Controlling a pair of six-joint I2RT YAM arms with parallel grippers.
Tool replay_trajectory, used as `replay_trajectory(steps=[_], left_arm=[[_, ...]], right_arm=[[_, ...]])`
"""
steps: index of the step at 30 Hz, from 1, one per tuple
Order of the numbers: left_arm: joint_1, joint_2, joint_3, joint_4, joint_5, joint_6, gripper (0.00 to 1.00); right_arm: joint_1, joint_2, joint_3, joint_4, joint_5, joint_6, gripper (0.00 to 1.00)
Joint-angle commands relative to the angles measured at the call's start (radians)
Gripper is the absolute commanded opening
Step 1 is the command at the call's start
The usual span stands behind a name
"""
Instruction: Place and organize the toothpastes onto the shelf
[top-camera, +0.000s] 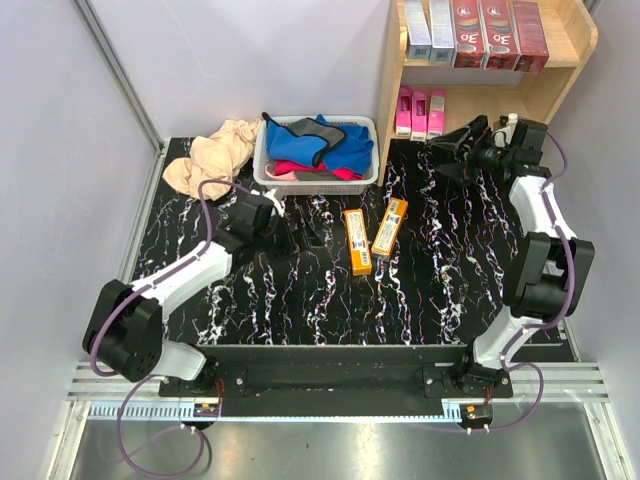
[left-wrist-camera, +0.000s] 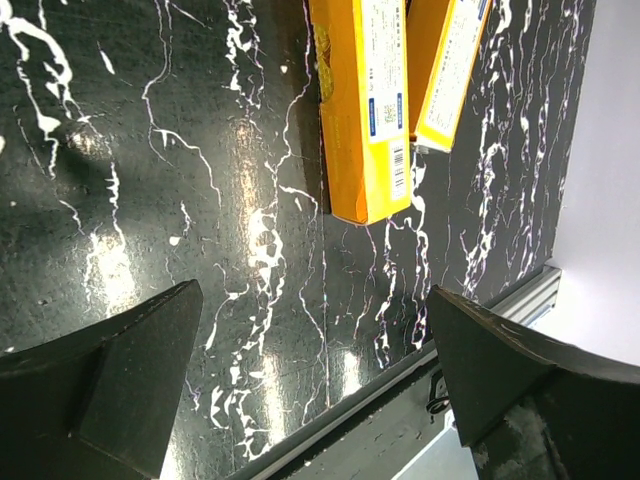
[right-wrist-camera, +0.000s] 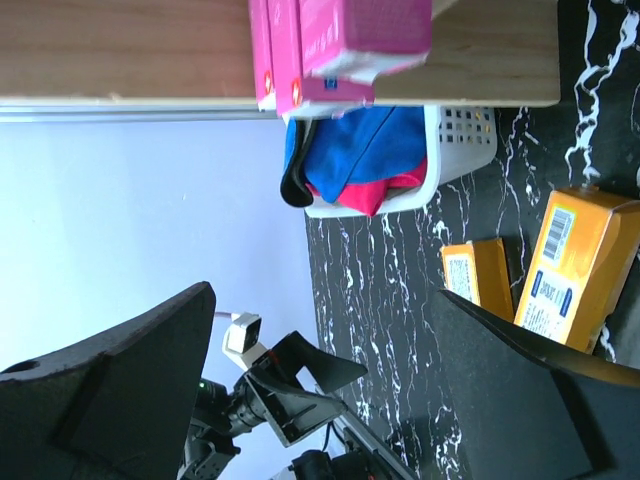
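We find five toothpastes (top-camera: 470, 35) on the upper tier of the shelf (top-camera: 548, 95), three toothpastes (top-camera: 420, 112) on its lower tier, the basket (top-camera: 262, 160) left of it, and two toothpastes (top-camera: 357, 240) side by side on the table (top-camera: 450, 290) before both.

White-and-black left arm (top-camera: 190, 270) extends forward and inward, held low. Its black two-finger left gripper (top-camera: 312, 235) has the jaws spread wide. White-and-black right arm (top-camera: 535, 230) rises folded at the elbow. Its black right gripper (top-camera: 448, 153) points leftward, jaws likewise wide apart.
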Motion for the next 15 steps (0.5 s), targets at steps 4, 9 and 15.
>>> replay_trajectory(steps=[4,9,15], left_arm=[[-0.033,0.041,0.085,0.021,-0.01,0.029,0.99],[-0.059,0.073,0.119,0.003,-0.031,0.037,0.99],[-0.085,0.106,0.165,-0.036,-0.088,0.044,0.99]], right_arm=[[-0.001,-0.18,-0.191,0.037,0.018,-0.039,1.0],[0.001,-0.354,-0.374,0.041,0.078,-0.071,1.0],[0.001,-0.549,-0.577,-0.017,0.153,-0.152,1.0]])
